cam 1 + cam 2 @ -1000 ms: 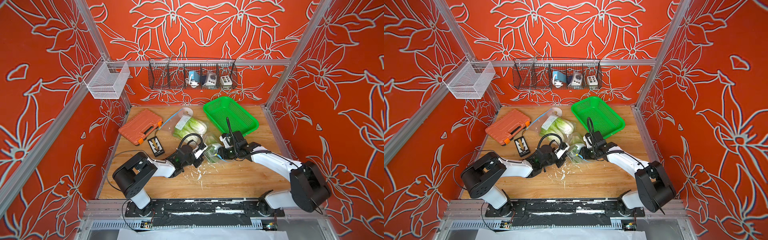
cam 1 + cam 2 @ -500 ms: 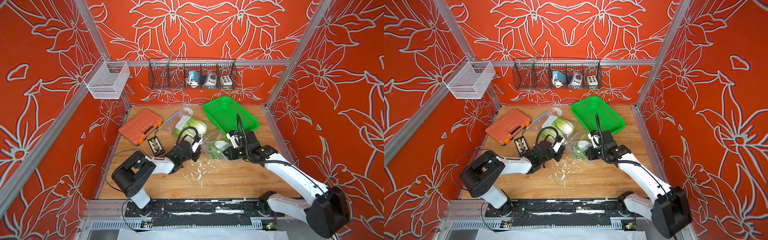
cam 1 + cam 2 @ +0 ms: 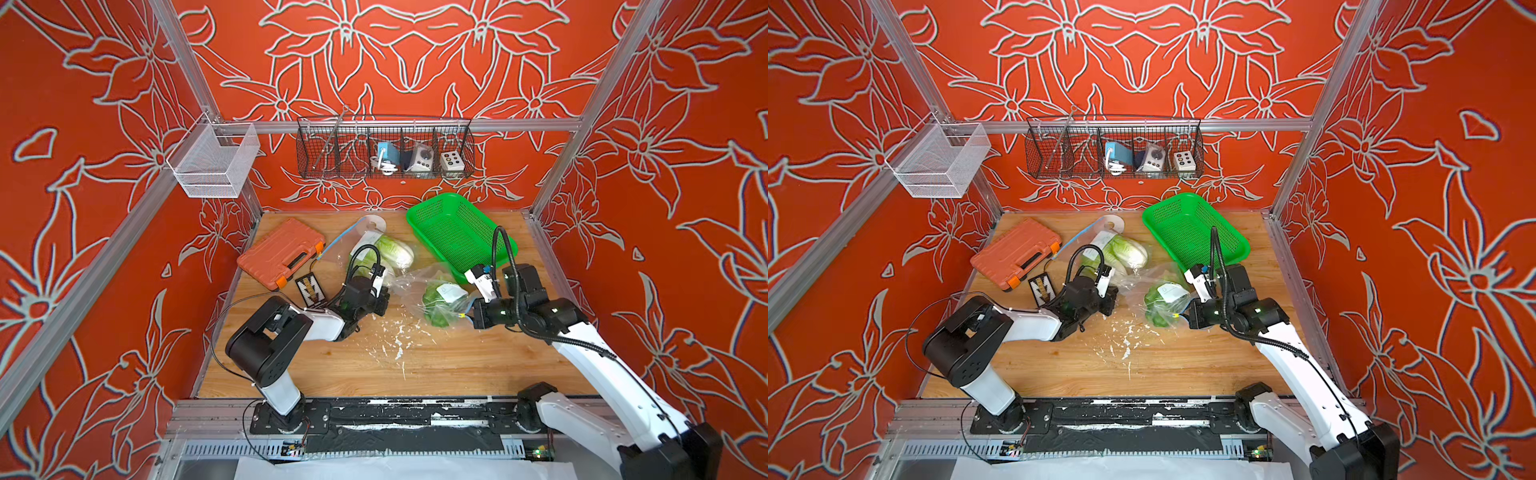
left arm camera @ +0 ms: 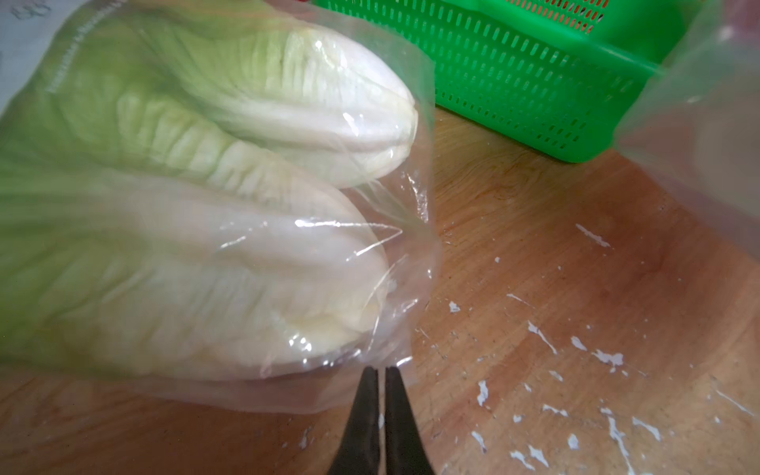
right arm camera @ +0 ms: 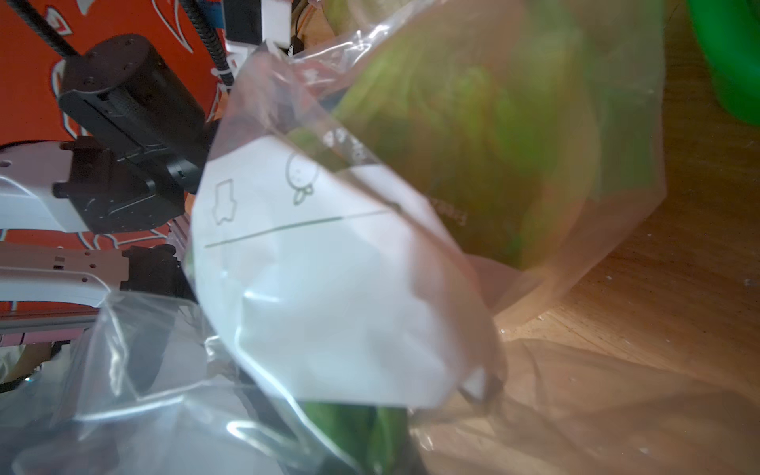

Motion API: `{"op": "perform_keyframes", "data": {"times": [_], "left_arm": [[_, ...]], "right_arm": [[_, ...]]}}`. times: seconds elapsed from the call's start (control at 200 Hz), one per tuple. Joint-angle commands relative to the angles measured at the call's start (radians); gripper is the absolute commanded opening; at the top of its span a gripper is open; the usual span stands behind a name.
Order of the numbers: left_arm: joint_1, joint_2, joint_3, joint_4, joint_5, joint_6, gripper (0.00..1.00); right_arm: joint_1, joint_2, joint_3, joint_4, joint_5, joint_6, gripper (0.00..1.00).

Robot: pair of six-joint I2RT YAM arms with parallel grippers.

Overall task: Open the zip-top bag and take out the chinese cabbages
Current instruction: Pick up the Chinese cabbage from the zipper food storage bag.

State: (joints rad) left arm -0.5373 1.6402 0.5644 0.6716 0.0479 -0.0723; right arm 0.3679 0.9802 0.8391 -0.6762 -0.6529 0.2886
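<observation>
Where your cabbages lie: two chinese cabbages [image 3: 395, 254] rest side by side inside a clear bag [image 4: 411, 255] on the table [image 3: 415, 374], between the orange case [image 3: 280, 251] and the green basket [image 3: 446, 195]. A third, the leafy cabbage [image 3: 436, 309], sits in the zip-top bag [image 3: 415, 286] just in front of the basket.
Long axis of the pair: both lie flat and parallel, running across the table. In the left wrist view you see their white bases aimed at the bag's edge on the basket side, with the green leaf tips away from it.
Axis of the leafy cabbage: you see only crinkled green under a white label [image 3: 451, 292], so you cannot tell which way its base points.
Left gripper [image 4: 381, 370]: your jaws stand almost together with a thin slit between them, tips at the clear bag's edge beside the nearer base. You cannot tell whether film is pinched.
Right gripper [image 3: 471, 313]: your jaws are closed on the zip-top bag's gathered edge. Film drapes across the right wrist view and hides the fingers.
Table litter: white flecks [image 3: 395, 336] lie scattered in front of both bags.
</observation>
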Motion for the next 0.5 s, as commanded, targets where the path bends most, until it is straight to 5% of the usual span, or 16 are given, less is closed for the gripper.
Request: {"op": "perform_keyframes", "data": {"times": [0.0,0.075,0.19,0.37,0.495], "left_arm": [[0.015,-0.095,-0.051,0.055,-0.012,-0.066,0.45],[0.047,-0.178,-0.064,-0.014,-0.042,-0.154,0.76],[0.100,-0.285,-0.024,-0.214,-0.050,-0.266,0.97],[0.179,-0.363,0.046,-0.440,0.071,-0.530,0.98],[0.180,-0.407,-0.025,-0.368,0.251,-0.777,0.98]], "right_arm": [[-0.004,0.042,0.031,0.046,0.048,-0.078,0.00],[-0.004,0.082,0.032,0.115,0.065,-0.119,0.00],[0.010,0.151,0.027,0.203,0.007,-0.201,0.00],[0.073,0.215,-0.024,0.322,-0.086,-0.389,0.00],[0.118,0.204,-0.135,0.601,0.000,-0.356,0.00]]}}
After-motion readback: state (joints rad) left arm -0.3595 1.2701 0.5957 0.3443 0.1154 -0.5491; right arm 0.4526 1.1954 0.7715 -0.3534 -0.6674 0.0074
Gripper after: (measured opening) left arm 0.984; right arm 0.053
